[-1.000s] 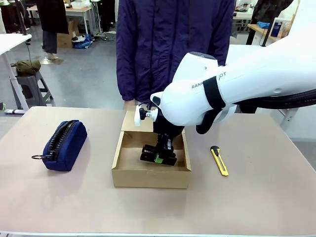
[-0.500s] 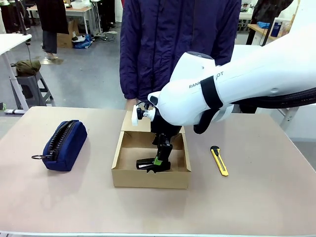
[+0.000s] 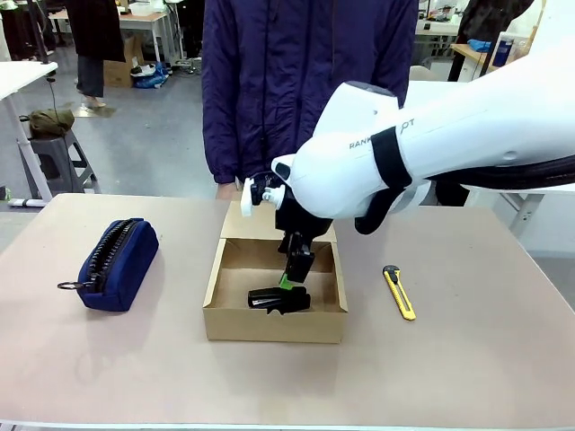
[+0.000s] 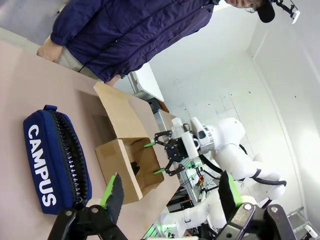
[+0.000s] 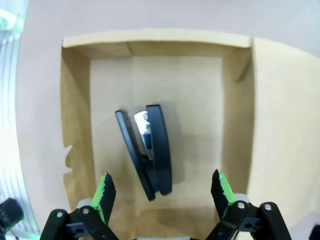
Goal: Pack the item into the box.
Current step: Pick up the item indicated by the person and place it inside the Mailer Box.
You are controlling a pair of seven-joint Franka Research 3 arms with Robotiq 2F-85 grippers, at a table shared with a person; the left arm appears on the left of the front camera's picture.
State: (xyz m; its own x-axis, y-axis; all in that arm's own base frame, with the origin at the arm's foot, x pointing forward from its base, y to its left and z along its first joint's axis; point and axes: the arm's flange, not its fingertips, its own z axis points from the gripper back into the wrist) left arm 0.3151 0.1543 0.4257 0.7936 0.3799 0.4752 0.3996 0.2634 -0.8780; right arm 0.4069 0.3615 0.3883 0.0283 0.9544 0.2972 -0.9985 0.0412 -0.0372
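Stapler (image 5: 147, 150) lies flat on the floor of the box (image 5: 77, 115), in its near half in the front view. Its long axis runs roughly along the near wall. In the right wrist view the two arms form a narrow V, with the joined end nearest the camera. There is bare floor on both sides. Right gripper (image 5: 163, 185) hangs over the joined end, jaws spread wide, gripping nothing. Left gripper (image 4: 170, 187) is well apart, jaws wide, empty. On the surface (image 3: 467, 359), the pouch (image 3: 115, 263) is left of the box and the knife (image 3: 399, 292) is right of it.
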